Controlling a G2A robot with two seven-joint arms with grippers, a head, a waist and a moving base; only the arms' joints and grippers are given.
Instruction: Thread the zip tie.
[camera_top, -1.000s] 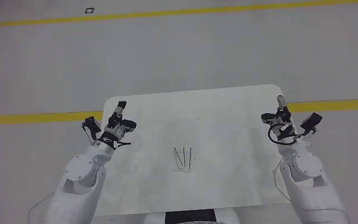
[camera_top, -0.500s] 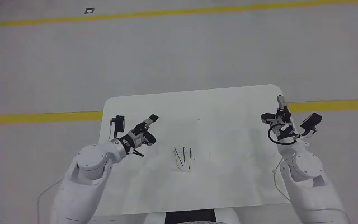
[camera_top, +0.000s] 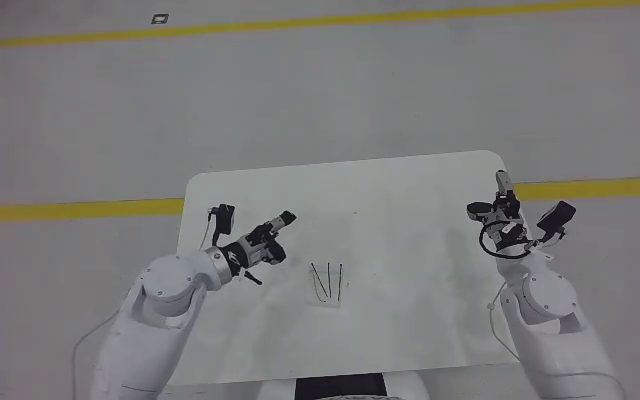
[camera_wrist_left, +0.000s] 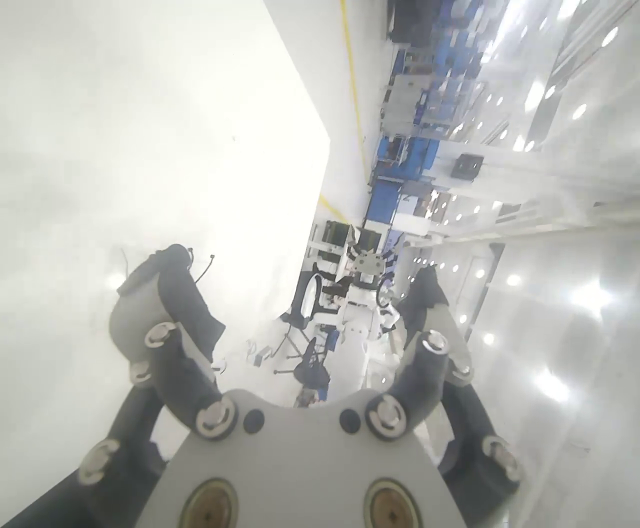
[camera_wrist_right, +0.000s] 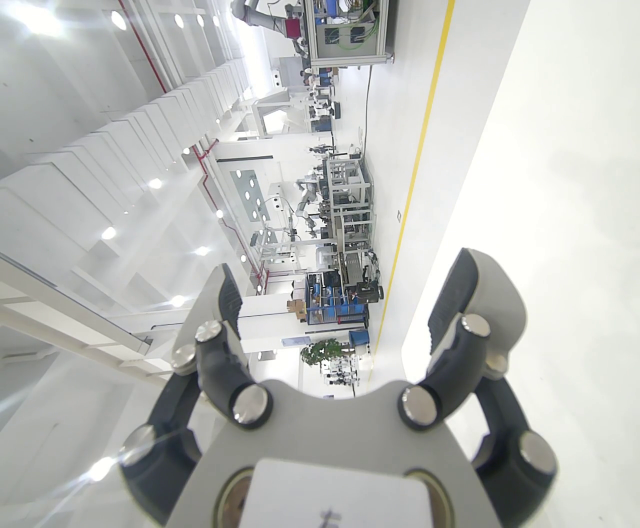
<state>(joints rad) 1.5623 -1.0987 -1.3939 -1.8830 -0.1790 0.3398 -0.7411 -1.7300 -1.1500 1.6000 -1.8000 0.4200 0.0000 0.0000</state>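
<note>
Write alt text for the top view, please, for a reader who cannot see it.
Thin black zip ties lie untouched near the middle of a white table. The left gripper is over the table a little to their left, pointing right and toward the table's far edge. The right gripper is at the table's right edge, well apart from them.

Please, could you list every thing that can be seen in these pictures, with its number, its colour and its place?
zip ties: about three, dark, lying together on the table, nearer its front edge
table: one, white, in front of the robot
floor lines: two, yellow, one far beyond the table, one crossing behind it
floor marker: one, small dark square, far floor
left claw: one, black and grey, open, over the table's left part, apart from the zip ties
right claw: one, black and grey, open, at the table's right edge
</note>
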